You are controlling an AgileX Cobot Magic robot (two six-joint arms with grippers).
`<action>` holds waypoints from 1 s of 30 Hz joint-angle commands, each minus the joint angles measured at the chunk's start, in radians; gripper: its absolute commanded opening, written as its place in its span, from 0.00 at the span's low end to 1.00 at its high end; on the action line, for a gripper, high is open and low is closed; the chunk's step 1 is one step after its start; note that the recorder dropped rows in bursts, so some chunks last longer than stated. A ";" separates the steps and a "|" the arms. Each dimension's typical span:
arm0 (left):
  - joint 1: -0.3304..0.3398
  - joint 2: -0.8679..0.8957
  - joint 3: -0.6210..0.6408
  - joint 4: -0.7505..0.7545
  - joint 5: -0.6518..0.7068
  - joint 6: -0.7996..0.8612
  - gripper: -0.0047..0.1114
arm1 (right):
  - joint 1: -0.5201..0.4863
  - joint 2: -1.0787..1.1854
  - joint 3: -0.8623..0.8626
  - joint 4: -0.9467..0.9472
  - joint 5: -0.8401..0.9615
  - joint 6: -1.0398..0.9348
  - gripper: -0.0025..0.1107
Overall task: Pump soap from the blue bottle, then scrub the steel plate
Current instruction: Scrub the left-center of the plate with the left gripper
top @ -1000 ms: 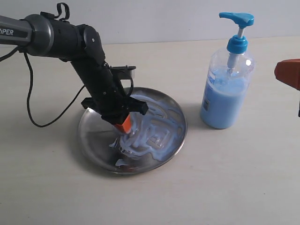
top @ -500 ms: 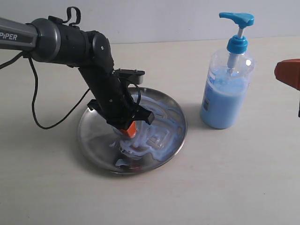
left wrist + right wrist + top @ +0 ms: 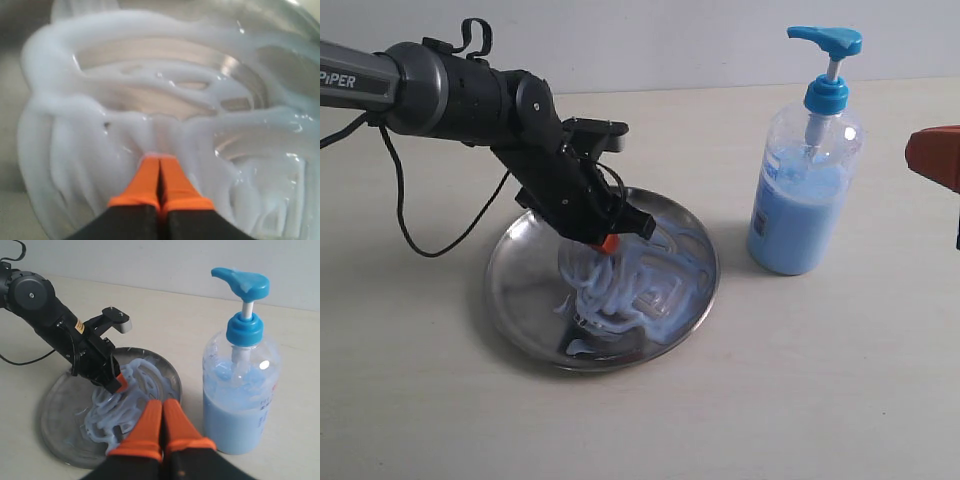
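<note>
The steel plate [image 3: 520, 290] lies left of centre on the table, its right half covered in swirly pale blue soap [image 3: 645, 290]. My left gripper [image 3: 609, 243] is shut, with its orange fingertips down in the soap near the plate's middle. In the left wrist view the shut tips [image 3: 159, 159] press into thick soap ridges [image 3: 100, 135] with nothing held. The blue bottle [image 3: 803, 200] stands upright to the right of the plate, pump head up. My right gripper [image 3: 162, 406] is shut and empty, hovering apart from the bottle [image 3: 240, 410] and the plate [image 3: 60, 425].
A black cable [image 3: 420, 235] loops from the left arm over the table beside the plate. An orange part of the right gripper [image 3: 935, 155] shows at the right edge of the exterior view. A pale wall runs along the back of the table.
My left gripper has dragged its shut tips through the soap a little way from near the plate's middle toward its far side. The bottle and right gripper have stayed put.
</note>
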State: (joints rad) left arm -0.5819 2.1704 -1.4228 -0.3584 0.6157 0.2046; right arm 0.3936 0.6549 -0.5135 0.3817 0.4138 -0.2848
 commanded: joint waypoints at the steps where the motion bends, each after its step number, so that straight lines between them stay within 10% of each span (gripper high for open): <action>1: 0.004 0.003 0.003 0.020 -0.080 -0.004 0.04 | 0.001 -0.003 -0.001 0.005 -0.007 -0.010 0.02; 30: 0.007 0.025 -0.035 0.039 0.304 0.027 0.04 | 0.001 -0.003 -0.001 0.008 -0.011 -0.010 0.02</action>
State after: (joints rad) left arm -0.5742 2.2008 -1.4709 -0.3391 0.8227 0.2202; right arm 0.3936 0.6549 -0.5135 0.3865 0.4080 -0.2871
